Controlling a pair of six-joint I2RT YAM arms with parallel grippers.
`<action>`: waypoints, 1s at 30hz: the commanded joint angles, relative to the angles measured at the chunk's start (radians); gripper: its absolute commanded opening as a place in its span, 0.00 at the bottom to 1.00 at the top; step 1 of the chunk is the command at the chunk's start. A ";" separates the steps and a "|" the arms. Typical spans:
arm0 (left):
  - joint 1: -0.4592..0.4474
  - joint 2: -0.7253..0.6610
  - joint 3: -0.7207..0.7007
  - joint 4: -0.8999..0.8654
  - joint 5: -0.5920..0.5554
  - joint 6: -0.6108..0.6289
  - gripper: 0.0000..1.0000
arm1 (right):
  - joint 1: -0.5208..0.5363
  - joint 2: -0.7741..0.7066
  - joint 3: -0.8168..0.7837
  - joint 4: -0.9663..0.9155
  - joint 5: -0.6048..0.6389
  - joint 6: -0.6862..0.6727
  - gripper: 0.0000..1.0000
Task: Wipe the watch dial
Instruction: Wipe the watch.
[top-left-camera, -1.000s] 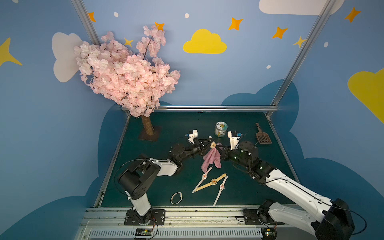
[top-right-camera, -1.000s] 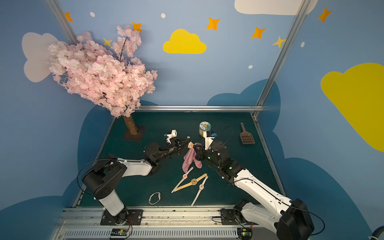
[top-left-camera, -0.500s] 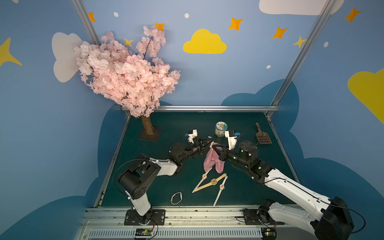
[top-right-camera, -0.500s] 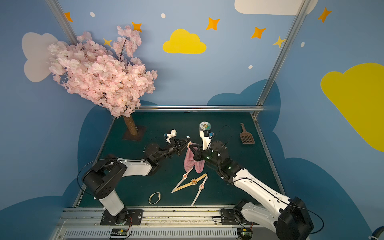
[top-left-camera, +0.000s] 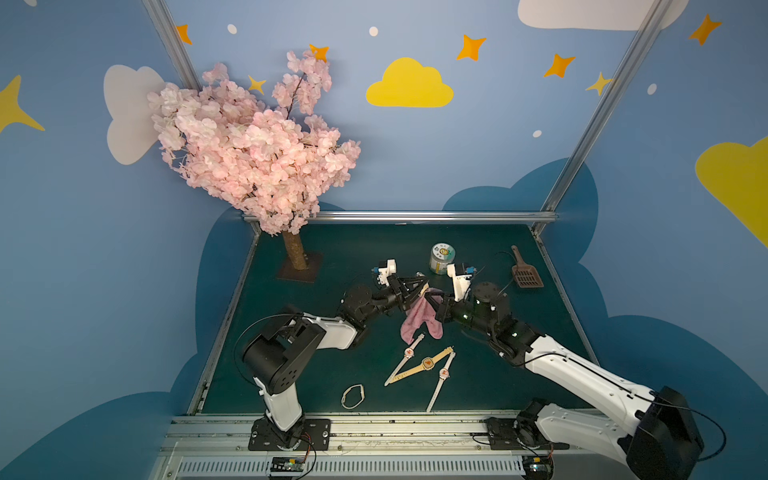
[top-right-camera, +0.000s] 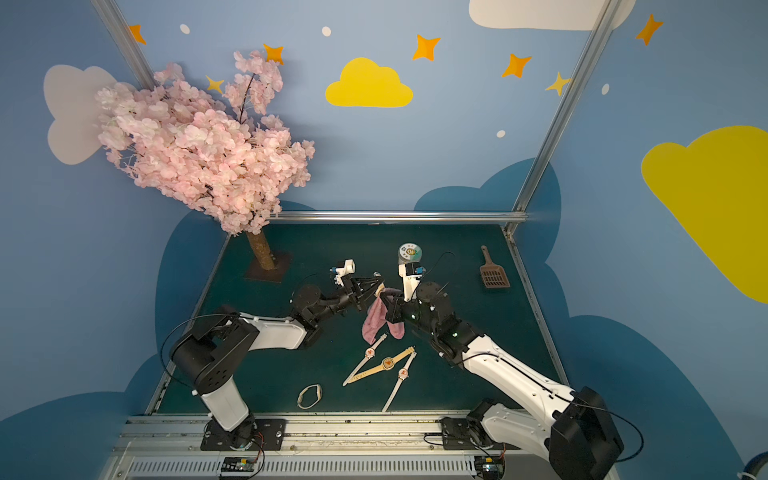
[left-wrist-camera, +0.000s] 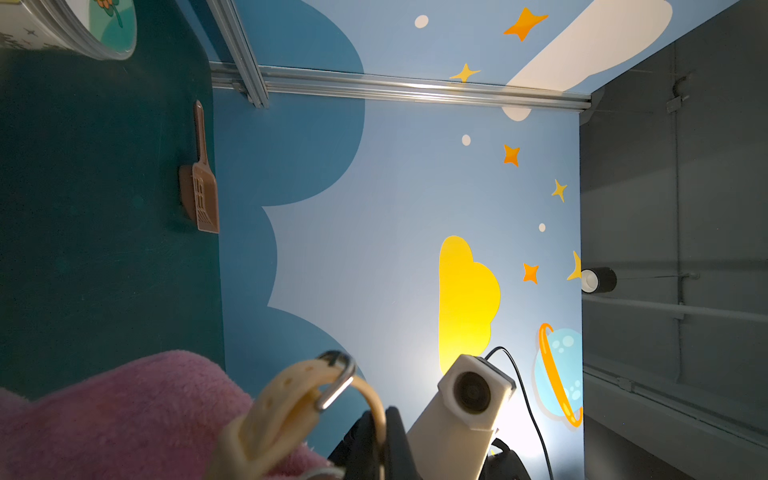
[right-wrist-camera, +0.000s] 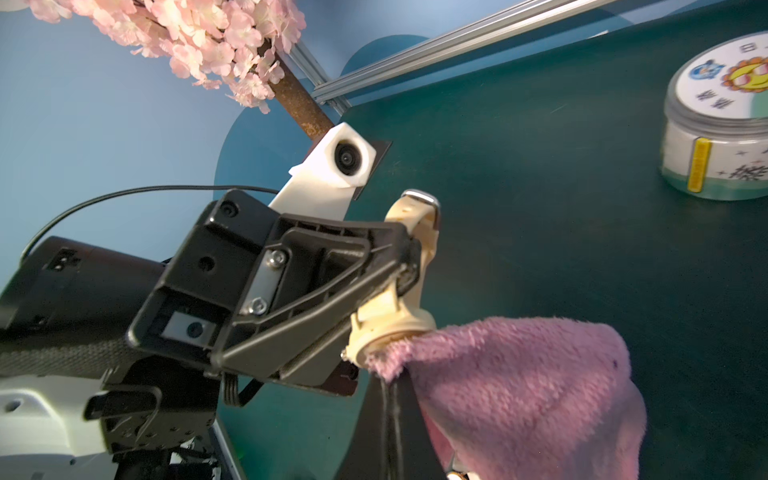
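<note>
Blue walls (top-left-camera: 415, 166) painted with clouds and stars are enclosing a dark green mat (top-left-camera: 345, 249), read here as a clock face in both top views, with twelve at the back rail and six at the arm bases. At about ten o'clock a pink blossom tree (top-left-camera: 253, 153) is standing on its square base. Near one o'clock a lidded jar (top-left-camera: 441, 258) is sitting upright, and at two o'clock a brown scoop (top-left-camera: 525, 274) is lying flat. Just past the centre toward twelve, the two arms are facing each other tip to tip above the mat. The left gripper (top-left-camera: 423, 286) is pointing in from eight o'clock, its jaws pressed together on the strap of a cream watch (right-wrist-camera: 388, 332). The right wrist view is showing the buckle end sticking out beyond the fingers and the round case sitting just outside them. The right gripper (top-left-camera: 433, 298) is pointing in from four o'clock, its jaws pinched tight on a pink cloth (top-left-camera: 417, 320). The cloth's bunched top is lying against the face of the watch case while the rest is hanging down. The fabric is hiding the dial itself. At six o'clock of the cloth, three more watches (top-left-camera: 428, 363) are lying flat with straps crossing, and at seven o'clock a looped strap (top-left-camera: 361, 390) is resting alone near the front edge.
</note>
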 joint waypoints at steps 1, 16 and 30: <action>-0.011 0.002 0.021 0.046 0.038 0.002 0.03 | 0.015 0.004 -0.002 0.090 -0.038 -0.006 0.00; -0.011 0.011 0.021 0.046 0.052 -0.003 0.03 | 0.012 -0.070 -0.029 0.104 0.013 -0.011 0.00; -0.013 0.001 0.010 0.046 0.051 0.002 0.03 | 0.027 -0.046 0.014 -0.088 0.228 0.023 0.00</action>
